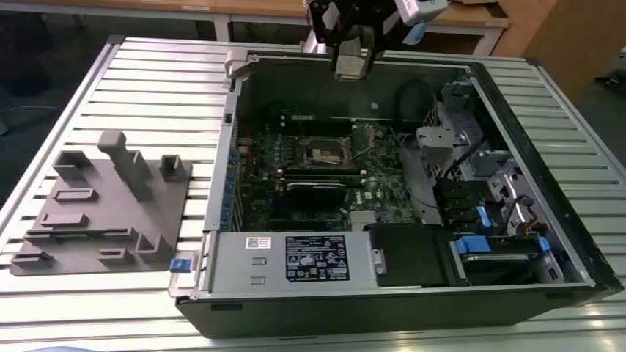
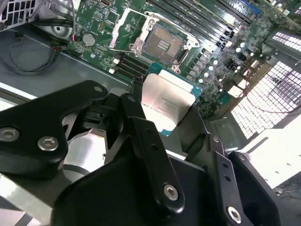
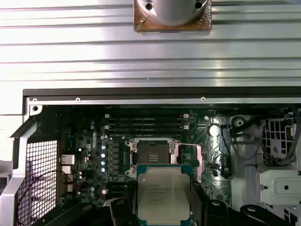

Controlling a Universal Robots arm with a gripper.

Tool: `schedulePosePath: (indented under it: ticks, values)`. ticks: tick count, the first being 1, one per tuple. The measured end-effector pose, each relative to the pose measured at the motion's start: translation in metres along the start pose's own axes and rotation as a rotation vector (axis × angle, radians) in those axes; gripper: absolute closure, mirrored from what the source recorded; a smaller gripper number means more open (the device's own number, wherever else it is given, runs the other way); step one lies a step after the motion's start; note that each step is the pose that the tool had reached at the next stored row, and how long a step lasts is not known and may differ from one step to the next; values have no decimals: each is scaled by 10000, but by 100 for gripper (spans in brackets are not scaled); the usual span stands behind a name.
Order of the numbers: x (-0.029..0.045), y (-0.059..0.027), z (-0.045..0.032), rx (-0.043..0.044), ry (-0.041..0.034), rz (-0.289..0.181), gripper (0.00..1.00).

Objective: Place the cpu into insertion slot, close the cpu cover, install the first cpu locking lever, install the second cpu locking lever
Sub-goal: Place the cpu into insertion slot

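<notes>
My end effector [image 2: 167, 112] is pressed in on the cpu [image 2: 165, 102], pinching it by two opposite edges between my black fingers [image 2: 137, 120], with the dull silver top of the chip facing my wrist cameras. In the first wrist view the cpu [image 3: 163, 195] hangs flat between the finger links of the end effector [image 3: 163, 211], with its green border showing along the sides.

In the exterior view my end effector [image 1: 352, 67] hangs over the far rim of the open computer case [image 1: 293, 304], which lies on its side on the ribbed metal table [image 1: 146, 81]. The cpu is in the air, well apart from the board below.

The insertion slot [image 2: 162, 43] sits on the green motherboard [image 2: 106, 19], its dark centre bare. In the first wrist view the slot [image 3: 153, 154] lies just beyond the chip's edge; in the exterior view it [image 1: 326, 152] is near the middle of the board. The cpu cover [image 2: 123, 24] shows as a thin silver frame at the slot's side; I cannot tell how far it is raised.

A grey moulded fixture [image 1: 98, 213] rests on the table at the exterior view's left, apart from the case
</notes>
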State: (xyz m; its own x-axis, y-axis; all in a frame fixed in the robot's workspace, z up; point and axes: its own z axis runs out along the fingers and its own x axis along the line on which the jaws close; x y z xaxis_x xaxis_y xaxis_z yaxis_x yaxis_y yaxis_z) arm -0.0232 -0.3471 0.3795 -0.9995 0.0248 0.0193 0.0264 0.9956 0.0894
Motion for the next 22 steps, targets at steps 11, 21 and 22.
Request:
schedulePosePath:
  ticks: [11, 21, 22]
  values:
    - [0, 0, 4, 7, -1, 0, 46]
    - [-1, -4, 45, 430, -11, 7, 46]
    - [-1, -4, 50, 480, -13, 8, 46]
